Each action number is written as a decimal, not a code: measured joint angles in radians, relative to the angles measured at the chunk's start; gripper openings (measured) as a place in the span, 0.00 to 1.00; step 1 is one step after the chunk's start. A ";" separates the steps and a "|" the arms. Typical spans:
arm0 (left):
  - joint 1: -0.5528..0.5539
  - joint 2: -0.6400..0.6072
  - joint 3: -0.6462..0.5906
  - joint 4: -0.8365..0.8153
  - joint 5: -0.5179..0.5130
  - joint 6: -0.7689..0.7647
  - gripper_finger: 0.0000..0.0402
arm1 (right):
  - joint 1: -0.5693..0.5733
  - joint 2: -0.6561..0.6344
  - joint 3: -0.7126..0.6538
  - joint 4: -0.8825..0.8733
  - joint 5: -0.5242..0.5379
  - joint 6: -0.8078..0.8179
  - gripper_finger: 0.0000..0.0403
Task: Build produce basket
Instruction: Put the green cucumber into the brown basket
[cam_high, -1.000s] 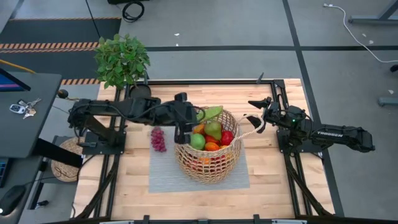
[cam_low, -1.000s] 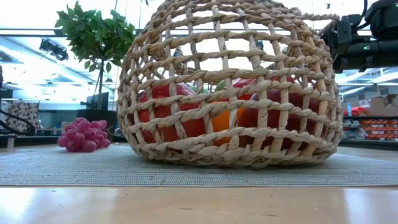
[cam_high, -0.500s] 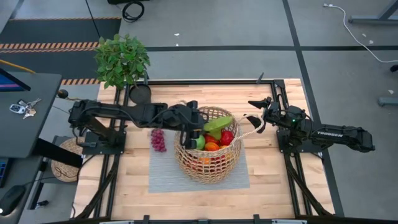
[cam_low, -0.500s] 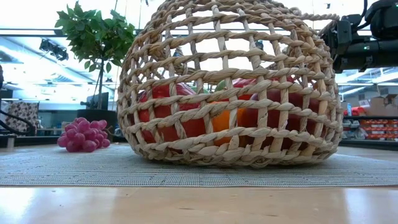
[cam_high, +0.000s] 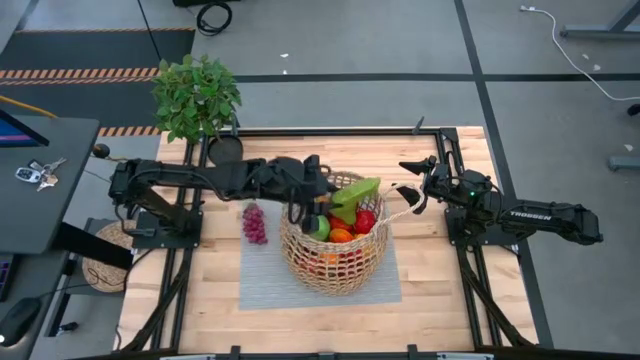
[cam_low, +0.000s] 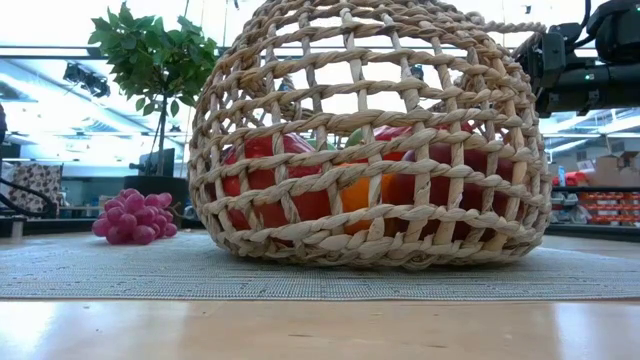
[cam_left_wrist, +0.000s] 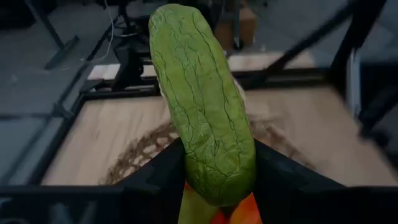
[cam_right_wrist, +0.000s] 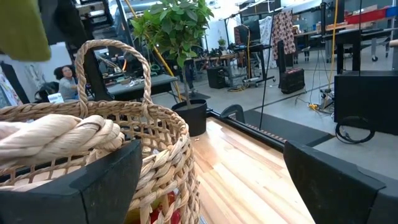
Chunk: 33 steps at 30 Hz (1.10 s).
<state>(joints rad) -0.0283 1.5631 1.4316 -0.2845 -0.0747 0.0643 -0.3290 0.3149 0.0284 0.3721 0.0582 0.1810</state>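
The left hand (cam_high: 322, 190) is gripping the cucumber (cam_high: 352, 191) between its two dark fingers (cam_left_wrist: 155, 180), and it's hanging right over the open top of the basket (cam_high: 335, 262), the cucumber lying slantwise above the fruit. In the left wrist view the cucumber (cam_left_wrist: 202, 102) is sticking up from the fingers, filling the middle of the shot. Down in the basket a green apple (cam_high: 318, 227), an orange (cam_high: 340, 236) and a red apple (cam_high: 365, 220) are sitting on top of the pile. The basket is resting on the grey mat (cam_high: 262, 285) in the middle of the desk (cam_high: 210, 275). The grapes (cam_high: 255, 224) are lying on the mat just beside the basket, on its left-arm side. The right hand (cam_high: 408, 193) is waiting with its fingers spread wide, just beside the basket's rope handle (cam_right_wrist: 59, 134) near the rim. A potted plant (cam_high: 196, 95) is standing at the desk's far left corner.
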 joint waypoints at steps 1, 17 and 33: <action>0.005 -0.001 0.002 0.000 0.007 -0.038 0.39 | 0.000 0.000 0.000 0.000 0.000 0.000 0.98; 0.019 -0.021 0.001 -0.012 0.029 -0.041 0.39 | 0.000 0.000 0.000 0.000 0.000 0.000 0.98; -0.010 -0.067 -0.001 -0.079 0.067 0.122 0.39 | 0.000 0.000 0.000 0.000 0.000 0.000 0.98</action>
<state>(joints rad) -0.0387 1.4959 1.4304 -0.3636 -0.0074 0.1868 -0.3287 0.3149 0.0284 0.3721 0.0578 0.1810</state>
